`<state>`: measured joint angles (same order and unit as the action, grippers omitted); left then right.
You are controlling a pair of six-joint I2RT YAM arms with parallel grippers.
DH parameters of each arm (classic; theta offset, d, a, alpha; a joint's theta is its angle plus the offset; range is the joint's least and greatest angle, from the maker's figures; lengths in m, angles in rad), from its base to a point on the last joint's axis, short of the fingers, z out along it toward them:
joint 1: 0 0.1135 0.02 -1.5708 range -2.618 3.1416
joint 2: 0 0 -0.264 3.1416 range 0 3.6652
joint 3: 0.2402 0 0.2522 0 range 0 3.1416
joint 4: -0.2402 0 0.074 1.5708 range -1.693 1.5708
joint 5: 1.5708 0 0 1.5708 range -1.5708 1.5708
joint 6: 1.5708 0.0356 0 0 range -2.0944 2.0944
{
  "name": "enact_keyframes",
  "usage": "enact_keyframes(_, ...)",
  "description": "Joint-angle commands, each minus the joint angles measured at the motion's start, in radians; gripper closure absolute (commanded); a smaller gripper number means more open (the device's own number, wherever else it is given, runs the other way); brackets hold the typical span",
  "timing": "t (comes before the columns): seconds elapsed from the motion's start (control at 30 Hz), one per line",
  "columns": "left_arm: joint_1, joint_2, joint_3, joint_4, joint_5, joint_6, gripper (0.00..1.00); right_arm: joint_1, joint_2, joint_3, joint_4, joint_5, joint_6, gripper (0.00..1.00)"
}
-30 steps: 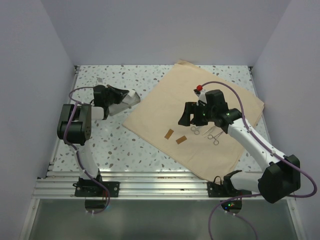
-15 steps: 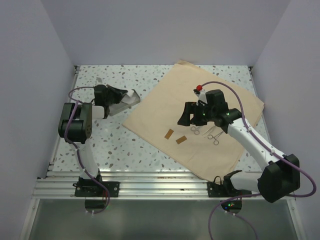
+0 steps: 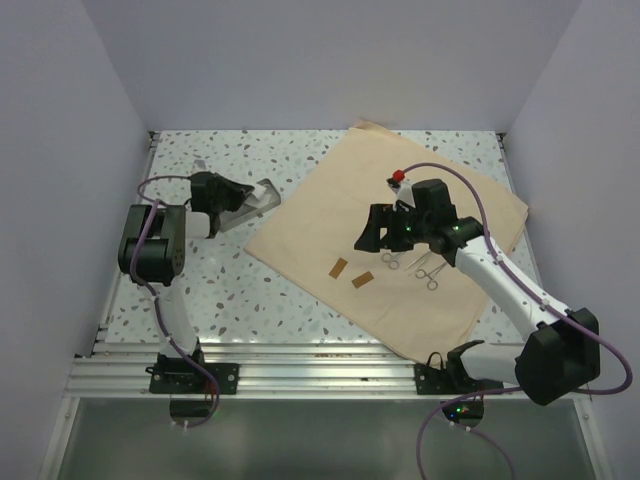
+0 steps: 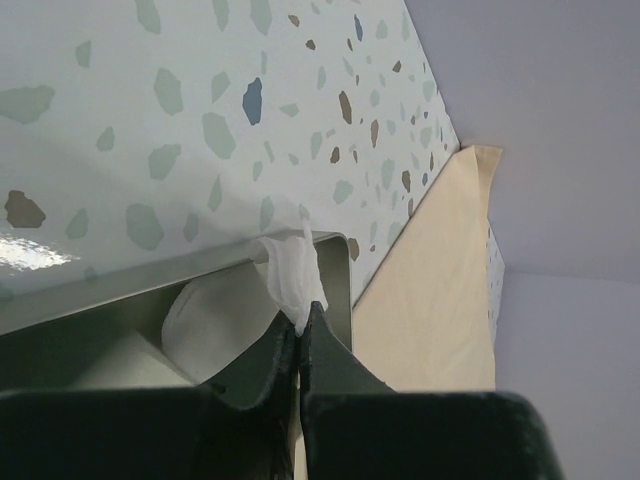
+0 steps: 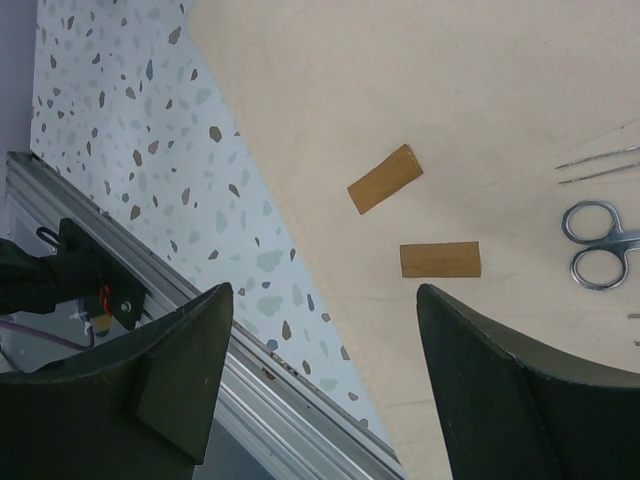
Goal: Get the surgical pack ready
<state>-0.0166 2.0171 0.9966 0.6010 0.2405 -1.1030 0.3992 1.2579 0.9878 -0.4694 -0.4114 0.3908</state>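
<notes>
Left jaws on half-hidden white scrap (image 4: 290,270)

A white tabletop flecked with grey, blue and brown terrazzo chips (image 3: 210,290) sits inside plain pale lavender-grey walls (image 3: 320,60) at the back and on both sides. A slotted silver aluminium rail (image 3: 320,368) runs along its near edge, with a dull grey glossy panel (image 3: 330,440) below. The light is soft and even, leaving one faint glare patch on the tabletop.

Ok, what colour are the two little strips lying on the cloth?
Orange-brown strips, darker than the tan cloth; clearest in the right wrist view.
</notes>
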Motion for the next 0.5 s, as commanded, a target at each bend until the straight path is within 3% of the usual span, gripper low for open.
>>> enact_keyframes(0.0, -0.009, 0.020, 0.025, -0.003, -0.033, 0.040, 1.00, -0.002, 0.008, -0.006, 0.040, -0.020, -0.010, 0.22)
enact_keyframes(0.27, -0.016, 0.020, 0.031, -0.036, -0.063, 0.061, 1.00, -0.002, 0.011, -0.008, 0.046, -0.027, -0.009, 0.22)
enact_keyframes(0.47, -0.037, 0.011, 0.074, -0.150, -0.124, 0.141, 0.97, -0.002, 0.011, -0.014, 0.051, -0.035, -0.009, 0.22)
